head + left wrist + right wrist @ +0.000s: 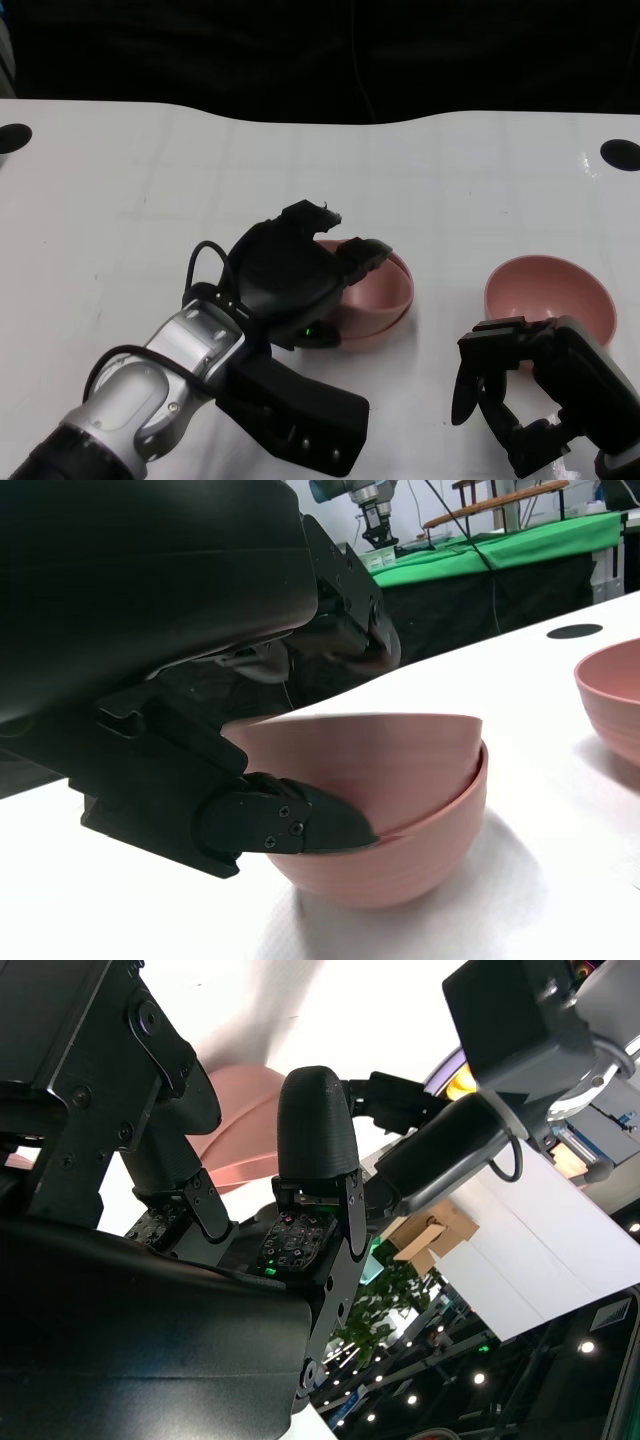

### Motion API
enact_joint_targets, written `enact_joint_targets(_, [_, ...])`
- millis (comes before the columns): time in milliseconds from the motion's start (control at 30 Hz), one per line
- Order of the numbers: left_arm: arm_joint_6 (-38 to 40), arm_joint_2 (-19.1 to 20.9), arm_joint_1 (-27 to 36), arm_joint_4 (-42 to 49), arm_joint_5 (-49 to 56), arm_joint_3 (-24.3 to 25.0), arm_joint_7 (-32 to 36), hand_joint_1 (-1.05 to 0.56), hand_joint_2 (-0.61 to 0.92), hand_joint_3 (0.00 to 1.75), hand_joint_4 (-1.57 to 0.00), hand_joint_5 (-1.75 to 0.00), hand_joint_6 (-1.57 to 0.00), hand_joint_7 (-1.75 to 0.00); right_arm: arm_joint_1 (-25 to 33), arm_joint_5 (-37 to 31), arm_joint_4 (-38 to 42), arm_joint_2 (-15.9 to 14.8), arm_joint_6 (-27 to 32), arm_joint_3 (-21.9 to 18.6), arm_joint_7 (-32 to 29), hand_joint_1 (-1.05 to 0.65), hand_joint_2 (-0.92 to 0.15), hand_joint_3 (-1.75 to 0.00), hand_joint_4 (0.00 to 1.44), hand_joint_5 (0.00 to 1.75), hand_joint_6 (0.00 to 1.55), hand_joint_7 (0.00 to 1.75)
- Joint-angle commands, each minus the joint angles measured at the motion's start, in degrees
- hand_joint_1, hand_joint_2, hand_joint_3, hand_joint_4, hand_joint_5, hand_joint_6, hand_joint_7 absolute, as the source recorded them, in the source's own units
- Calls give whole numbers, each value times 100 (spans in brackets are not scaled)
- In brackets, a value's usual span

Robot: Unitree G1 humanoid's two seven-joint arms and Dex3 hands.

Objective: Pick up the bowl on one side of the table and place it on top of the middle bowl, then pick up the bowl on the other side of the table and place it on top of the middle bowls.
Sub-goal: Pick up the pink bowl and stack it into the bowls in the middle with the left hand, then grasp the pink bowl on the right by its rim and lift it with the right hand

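1. Head view: left hand (295, 285) sits over the near rim of the pink bowls in the middle of the table (120, 180). Left wrist view shows one pink bowl, the upper bowl (370, 755), tilted inside the middle bowl (400, 855); not yet seated flat.
2. Left hand state: fingers are opening at the upper bowl's rim, a fingertip (300, 825) outside the wall and others over the edge. It is letting go of the bowl.
3. Right hand (530, 395) hangs just short of the side bowl (550, 295), fingers closed, nothing in them. No contact visible.
4. Handling, judged: bowls look thin-walled, stiff, light, smooth plastic. Likely slippery under hard fingertips; unlikely to break.
5. Where to take hold, judged: pinch the rim nearest the hand, thumb inside, fingers outside the wall. A light squeeze should do.
6. Risk, judged: a tilted release may leave the stack crooked.
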Motion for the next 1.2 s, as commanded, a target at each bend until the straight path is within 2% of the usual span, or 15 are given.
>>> enact_joint_targets(33, [55, 202, 167, -259, -122, 124, -209, -84, 92, 56, 0, -8, -6, 0, -26, 14, 20, -47, -29, -42, -32, 26, -4, -169, 102, 169, 100, 125])
enact_joint_targets(367, [-104, 671, 999, -1439, -1108, 903, -653, -81, 92, 54, -5, -10, -10, -3, 10, 53, -72, -48, 50, -31, 9, 27, -2, -171, 101, 169, 99, 124])
enact_joint_targets(500, [-304, 833, 1554, -2032, -1728, 1387, -657, -75, 92, 44, -13, -16, -19, -6, 14, 97, -72, -55, 71, -28, 35, 28, -5, -169, 101, 168, 99, 124])
enact_joint_targets(733, [-895, 733, 2444, -2536, -2694, 2072, -385, -46, 92, 24, -41, -49, -46, -12, 35, 74, -92, -45, 72, -36, 7, 29, -4, -170, 101, 169, 99, 125])
enact_joint_targets(800, [-901, 652, 2732, -2690, -3057, 2253, -449, -37, 92, 19, -47, -62, -56, -14, 41, 98, -104, -41, 78, -31, 20, 29, -4, -170, 101, 170, 98, 126])
enact_joint_targets(867, [-890, 594, 2973, -2791, -3330, 2389, -504, -31, 92, 18, -49, -84, -65, -14, 42, 107, -123, -44, 105, -26, 39, 29, -5, -170, 100, 171, 98, 127])
enact_joint_targets(1000, [-1013, 520, 3446, -2874, -3839, 2640, -518, -20, 92, 20, -57, -95, -75, -17, 31, 79, -136, -39, 119, -26, 29, 30, -4, -171, 100, 172, 98, 129])
enact_joint_targets(1067, [-1190, 476, 3645, -2853, -3968, 2743, -446, -12, 92, 20, -69, -100, -89, -22, 33, 41, -139, -31, 108, -33, -1, 30, -3, -170, 100, 172, 98, 129])
enact_joint_targets(1133, [-1329, 369, 3866, -2867, -4164, 2835, -412, -7, 92, 21, -75, -109, -99, -26, 44, 49, -158, -25, 110, -33, 1, 30, -4, -170, 100, 172, 97, 129])
enact_joint_targets(1167, [-1369, 321, 3941, -2878, -4241, 2870, -423, -4, 86, 34, -77, -115, -102, -32, 48, 62, -165, -23, 114, -31, 7, 30, -4, -170, 100, 172, 97, 129])
enact_joint_targets(1200, [-1377, 267, 4059, -2919, -4322, 2911, -434, -2, 73, 61, -79, -122, -103, -40, 56, 75, -177, -22, 133, -34, 14, 30, -4, -170, 100, 172, 97, 129])
